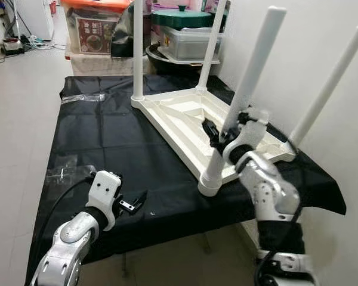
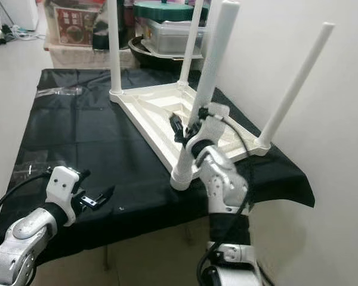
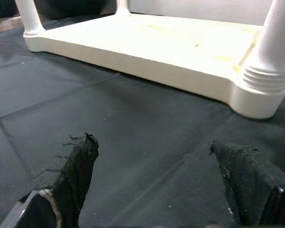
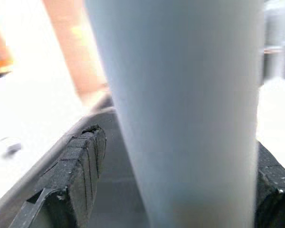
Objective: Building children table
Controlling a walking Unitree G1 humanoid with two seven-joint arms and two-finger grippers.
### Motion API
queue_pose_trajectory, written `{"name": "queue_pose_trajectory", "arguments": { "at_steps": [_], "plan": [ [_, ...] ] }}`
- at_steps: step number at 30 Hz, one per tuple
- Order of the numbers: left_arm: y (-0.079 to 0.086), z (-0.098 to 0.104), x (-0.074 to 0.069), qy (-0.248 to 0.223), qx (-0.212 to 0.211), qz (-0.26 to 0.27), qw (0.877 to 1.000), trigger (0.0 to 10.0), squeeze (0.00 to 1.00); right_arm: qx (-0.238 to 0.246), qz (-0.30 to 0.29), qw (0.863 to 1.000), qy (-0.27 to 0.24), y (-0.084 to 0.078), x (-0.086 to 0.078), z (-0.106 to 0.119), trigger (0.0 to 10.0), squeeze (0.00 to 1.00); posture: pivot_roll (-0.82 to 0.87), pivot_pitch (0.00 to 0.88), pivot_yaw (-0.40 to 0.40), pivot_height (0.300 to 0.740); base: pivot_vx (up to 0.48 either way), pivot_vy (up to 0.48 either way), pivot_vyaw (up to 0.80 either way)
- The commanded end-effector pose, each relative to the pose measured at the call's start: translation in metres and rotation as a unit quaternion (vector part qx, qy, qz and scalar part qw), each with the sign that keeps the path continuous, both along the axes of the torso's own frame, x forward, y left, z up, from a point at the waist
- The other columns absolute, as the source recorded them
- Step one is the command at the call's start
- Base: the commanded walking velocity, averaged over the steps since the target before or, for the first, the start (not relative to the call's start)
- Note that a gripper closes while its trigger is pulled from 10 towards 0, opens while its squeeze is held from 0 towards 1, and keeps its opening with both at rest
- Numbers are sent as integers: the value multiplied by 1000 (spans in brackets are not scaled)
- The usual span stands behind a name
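Far table legs (image 1: 137,47) cropped — right claw (image 4: 175,190) view blurred.
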State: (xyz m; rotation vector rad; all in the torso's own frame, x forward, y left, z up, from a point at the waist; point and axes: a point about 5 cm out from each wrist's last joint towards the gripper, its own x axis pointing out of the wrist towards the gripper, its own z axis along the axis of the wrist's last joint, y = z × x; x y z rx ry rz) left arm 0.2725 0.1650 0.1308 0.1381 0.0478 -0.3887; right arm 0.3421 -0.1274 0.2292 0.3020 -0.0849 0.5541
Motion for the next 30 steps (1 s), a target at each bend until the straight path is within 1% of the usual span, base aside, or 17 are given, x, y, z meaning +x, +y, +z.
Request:
{"name": "queue_pose_trajectory", "arguments": {
  "at_steps": [1, 8, 10, 11, 14, 15, 16, 18, 21, 22, 23, 24, 25, 27, 28, 29, 30],
  "plan": [
    [-4, -2, 1, 4, -2, -4, 1000, 10000, 0, 7, 93, 995, -19, 19, -9, 2, 10000, 0, 124, 0, -157, 740, 0, 0, 0],
    [-4, -1, 1, 1, -1, -3, 1000, 10000, 0, -67, 221, 973, -26, 47, -15, -19, 10000, 0, 156, 0, -176, 740, 0, 0, 0],
    [0, 0, 0, -1, 0, 4, 1000, 10000, 0, -94, 214, 972, -26, 54, -3, -23, 8078, 0, 165, 0, -182, 740, 0, 0, 0],
    [1, 0, -1, -1, 1, 6, 1000, 10000, 0, -102, 195, 975, -25, 55, 4, -24, 5961, 0, 169, 0, -187, 740, 0, 0, 0],
    [2, 0, -2, 0, 1, 8, 1000, 10000, 0, -105, 185, 977, -26, 55, 7, -24, 5961, 0, 169, 0, -187, 740, 0, 0, 0],
    [3, -1, -3, 1, 1, 8, 1000, 10000, 0, -115, 165, 979, -20, 53, 12, -25, 3451, 0, 168, 0, -189, 740, 0, 0, 0],
    [2, -2, -3, 2, 1, 9, 1000, 10000, 0, -121, 130, 984, -9, 50, 17, -27, 0, 0, 164, 0, -185, 740, 0, 0, 0],
    [2, -3, -4, 3, 0, 9, 1000, 10000, 0, -127, 102, 987, 3, 47, 21, -29, 0, 0, 164, 0, -185, 740, 0, 0, 0],
    [-2, -3, -3, 4, -1, 5, 1000, 10000, 0, -108, -81, 989, 60, 20, 38, -37, 0, 0, 151, 0, -176, 740, 0, 0, 0],
    [-2, -3, -3, 4, -1, 5, 1000, 10000, 0, -108, -81, 989, 60, 20, 38, -37, 0, 0, 151, 0, -176, 740, 0, 0, 0],
    [-3, -3, -3, 4, -1, 4, 1000, 10000, 0, -105, -139, 981, 82, 10, 41, -41, 0, 0, 151, 0, -176, 740, 0, 0, 0],
    [-3, -2, -2, 4, -1, 3, 1000, 10000, 0, -104, -238, 958, 123, -9, 42, -50, 0, 0, 146, 0, -173, 740, 0, 0, 0],
    [-3, -2, -2, 4, -1, 3, 1000, 10000, 0, -104, -238, 958, 123, -9, 42, -50, 0, 0, 146, 0, -173, 740, 0, 0, 0],
    [-2, -2, -1, 4, 0, 2, 1000, 10000, 0, -104, -407, 885, 201, -45, 25, -75, 0, 0, 142, 0, -171, 740, 0, 0, 0],
    [-2, -2, -1, 4, 0, 2, 1000, 10000, 0, -104, -407, 885, 201, -45, 25, -75, 0, 0, 142, 0, -171, 740, 0, 0, 0],
    [-3, -3, -1, 4, -1, 1, 1000, 10000, 0, -104, -463, 852, 221, -51, 5, -87, 0, 0, 143, 0, -171, 740, 0, 0, 0],
    [-3, -3, -1, 4, -1, 1, 1000, 10000, 0, -104, -463, 852, 221, -51, 5, -87, 0, 0, 143, 0, -171, 740, 0, 0, 0]
  ]
}}
